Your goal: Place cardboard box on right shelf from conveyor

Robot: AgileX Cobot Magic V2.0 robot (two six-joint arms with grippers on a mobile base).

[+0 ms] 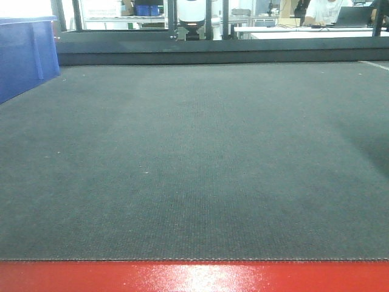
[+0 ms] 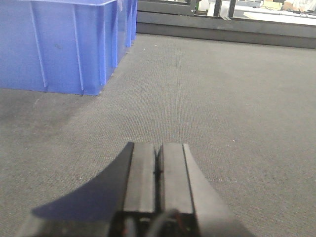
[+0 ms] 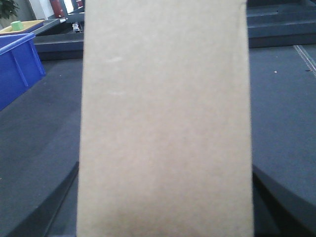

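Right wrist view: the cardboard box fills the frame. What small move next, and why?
Probably lift it a little and begin swinging right. The cardboard box sits between the jaws, apparently gripped, with the conveyor behind it; the front view shows bare belt only.

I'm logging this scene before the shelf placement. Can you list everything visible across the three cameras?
cardboard box: one, tan, fills the right wrist view.
conveyor: one, dark grey belt, spans all views.
red edge strip: one, glossy red, along the belt's near side.
blue bin: at least one, blue, on the belt at the left.
yellow tray: one, yellow, far left beyond the belt, holding something green.
person: one, white shirt, at a far table, top right.
left gripper: one, black, shut and empty, low over the belt.
right gripper: one, dark, shut on the cardboard box.
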